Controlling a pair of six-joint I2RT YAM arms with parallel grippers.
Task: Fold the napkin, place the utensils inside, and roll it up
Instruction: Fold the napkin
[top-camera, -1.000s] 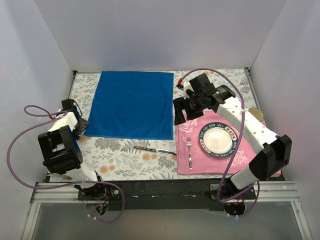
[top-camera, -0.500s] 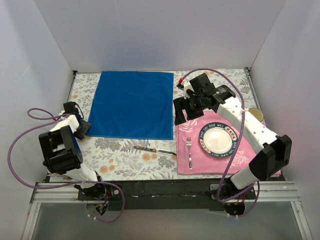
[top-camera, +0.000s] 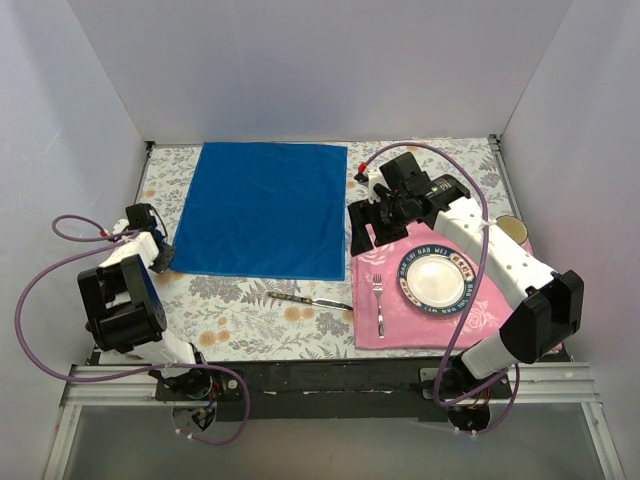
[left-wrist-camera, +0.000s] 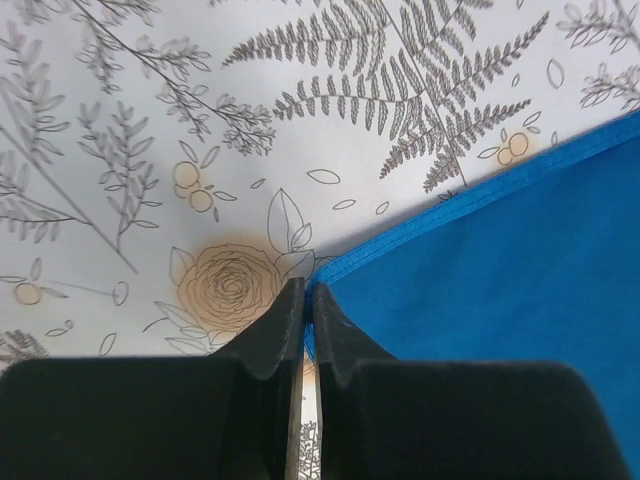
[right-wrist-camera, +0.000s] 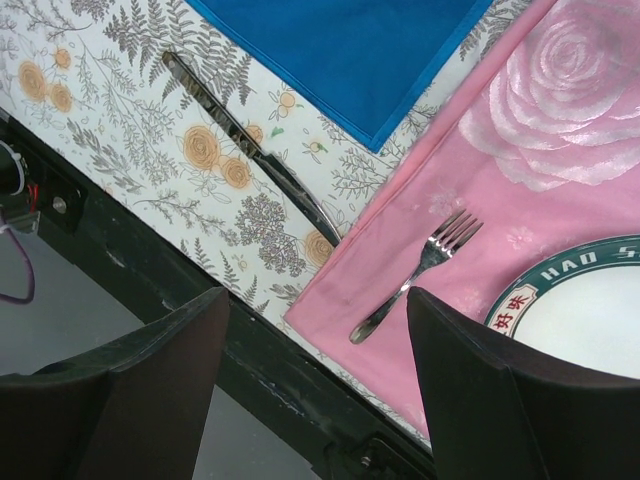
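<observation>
The blue napkin (top-camera: 265, 210) lies flat and spread out on the floral tablecloth. My left gripper (top-camera: 163, 260) sits at its near-left corner. In the left wrist view the left gripper (left-wrist-camera: 308, 297) is shut, with the napkin's (left-wrist-camera: 500, 280) hemmed corner pinched between the pads. The silver knife (top-camera: 310, 300) lies just in front of the napkin, and the fork (top-camera: 378, 305) rests on the pink mat. My right gripper (top-camera: 365, 238) hovers open over the napkin's near-right corner. In the right wrist view the right gripper (right-wrist-camera: 315, 297) holds nothing, with the knife (right-wrist-camera: 250, 150), the fork (right-wrist-camera: 415, 275) and the napkin (right-wrist-camera: 360, 50) below it.
A pink rose-patterned mat (top-camera: 440, 325) lies at the right with a white plate (top-camera: 437, 280) on it. A beige cup (top-camera: 510, 228) stands behind the mat near the right wall. White walls close in three sides. The black front rail (right-wrist-camera: 250, 370) runs along the table's near edge.
My left gripper has slid to the napkin's near-left corner and closed on it. The right arm has shifted only slightly and stays open.
</observation>
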